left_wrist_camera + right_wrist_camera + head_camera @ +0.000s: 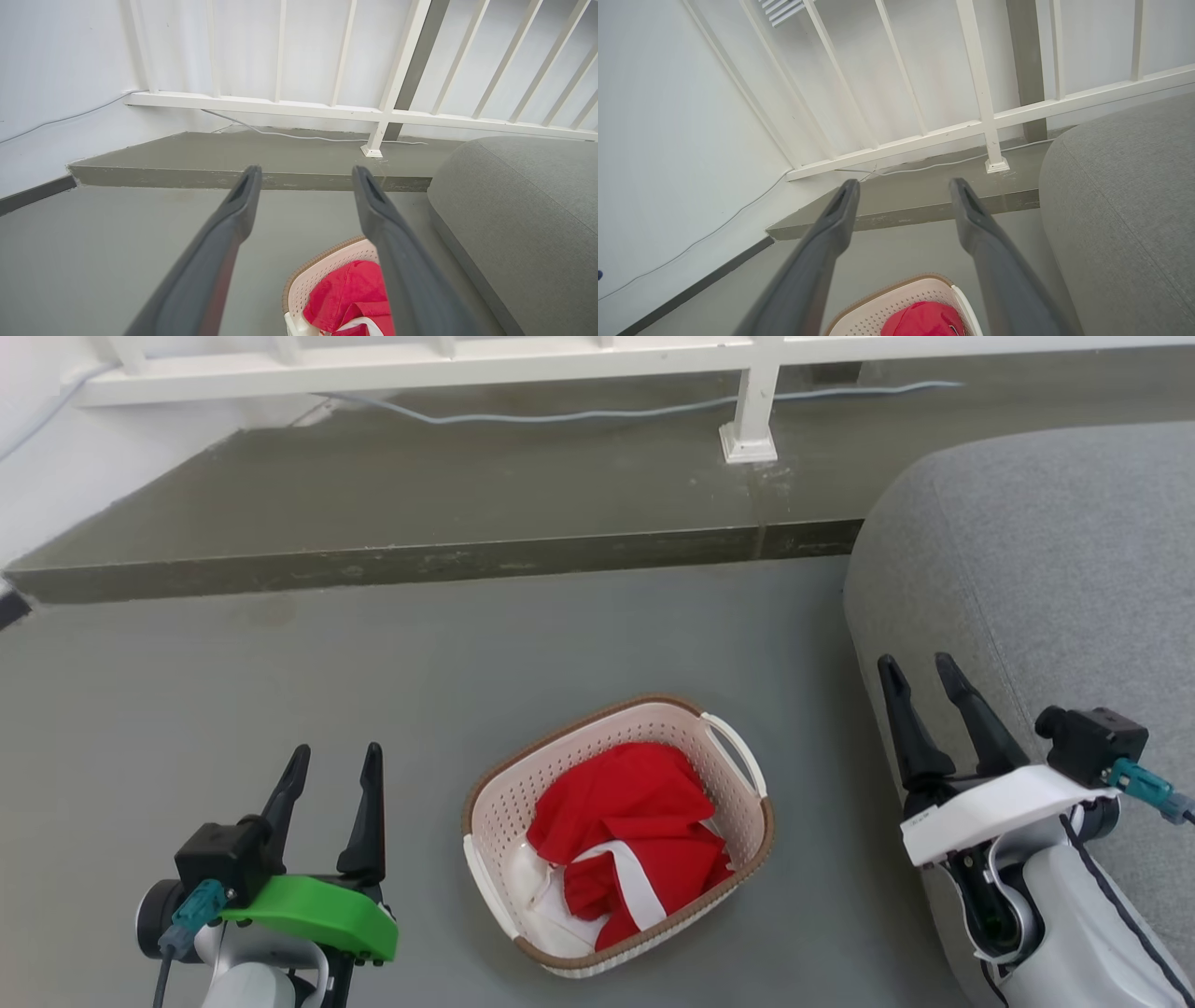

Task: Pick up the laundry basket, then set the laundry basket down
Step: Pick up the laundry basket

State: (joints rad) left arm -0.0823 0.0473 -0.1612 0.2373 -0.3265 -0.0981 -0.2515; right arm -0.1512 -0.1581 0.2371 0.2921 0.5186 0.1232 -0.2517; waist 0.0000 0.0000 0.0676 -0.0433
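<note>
Sitting on the grey floor point(280, 691), head view: small cream-white perforated plastic laundry basket point(560, 756), brown woven-look rim, white loop handles, red-and-white cloth point(635, 803) inside, between left pincer point(337, 751) and right pincer point(916, 663), both spread, touching nothing. Wrist views: basket at bottom edge.

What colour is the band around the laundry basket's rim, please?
The rim band is brown, woven-looking; clearest in the head view.
</note>
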